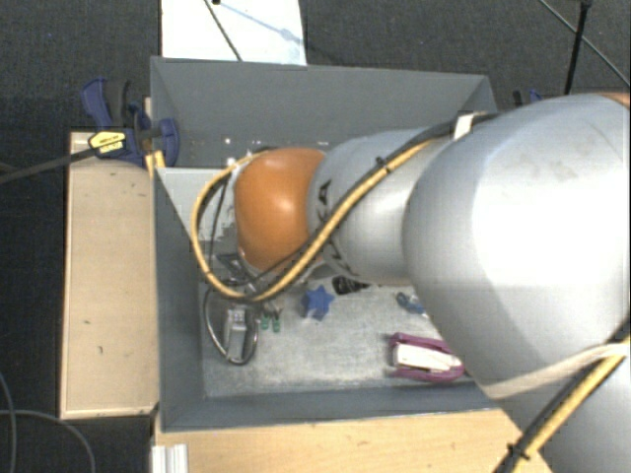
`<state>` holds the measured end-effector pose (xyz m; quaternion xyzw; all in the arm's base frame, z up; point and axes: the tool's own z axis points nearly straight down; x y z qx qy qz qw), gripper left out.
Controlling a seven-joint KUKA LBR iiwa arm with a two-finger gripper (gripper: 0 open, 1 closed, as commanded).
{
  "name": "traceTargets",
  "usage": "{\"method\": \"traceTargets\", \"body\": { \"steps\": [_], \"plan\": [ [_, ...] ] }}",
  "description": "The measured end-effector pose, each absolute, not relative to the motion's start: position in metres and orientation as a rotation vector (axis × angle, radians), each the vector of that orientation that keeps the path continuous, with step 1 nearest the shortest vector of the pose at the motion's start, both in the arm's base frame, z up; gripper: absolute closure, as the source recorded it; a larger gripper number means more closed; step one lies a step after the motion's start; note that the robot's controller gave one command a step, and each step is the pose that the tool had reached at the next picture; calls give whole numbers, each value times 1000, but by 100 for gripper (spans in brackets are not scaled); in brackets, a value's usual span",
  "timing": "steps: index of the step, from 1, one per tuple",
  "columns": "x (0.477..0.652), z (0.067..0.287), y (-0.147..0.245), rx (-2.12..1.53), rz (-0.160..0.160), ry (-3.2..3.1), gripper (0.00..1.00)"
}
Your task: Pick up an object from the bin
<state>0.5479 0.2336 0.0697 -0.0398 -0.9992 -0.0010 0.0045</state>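
Arm (pixel 513 254): very large, silver, comes in from the right and covers most of the bin's right half and rear floor.

Bin (pixel 315 97): grey metal with sloped walls. Bare floor is open along the front and the left-centre.

Orange cover (pixel 276 205): rounded, on the wrist, over the bin's left-rear area. A yellow cable (pixel 330 227) loops round it and down.

Gripper (pixel 237 335): hangs below the cover, low over the floor at the bin's left-front, near the left wall. A thin wire loop and shadow crowd it, so I cannot tell whether it is open or closed. Nothing can be made out in its grasp.

Purple-and-white piece (pixel 426 356): stapler-like, lying flat at front right, partly under the arm and well apart from the gripper.

Blue piece (pixel 315 304): small and irregular, mid-floor, near the gripper on its right.

Second blue piece (pixel 409 304): further right, at the arm's edge.

Black piece (pixel 345 286): small, just behind the first blue one.

Green bit (pixel 271 320): tiny, just beside the gripper on its right. It is the closest candidate.

Judgement: this is the reach-and-close stage and no pick is made yet. To do it well:
- Centre over a single item. The green bit is nearest but so small it may slip out.
- The blue piece gives more to bite on.
- Keep off the left wall, so that a closing jaw does not scrape the slope.
- Go right down to the floor before closing, then lift straight up
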Motion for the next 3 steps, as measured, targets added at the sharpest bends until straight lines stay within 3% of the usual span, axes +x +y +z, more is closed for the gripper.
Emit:
{"method": "traceTargets", "body": {
  "steps": [1,2,3],
  "plan": [
    [534,73,244,-474,-7,-3105,0],
    [535,73,242,-484,-6,-3106,100],
    [531,74,211,-199,-10,-3142,100]
  ]
}}
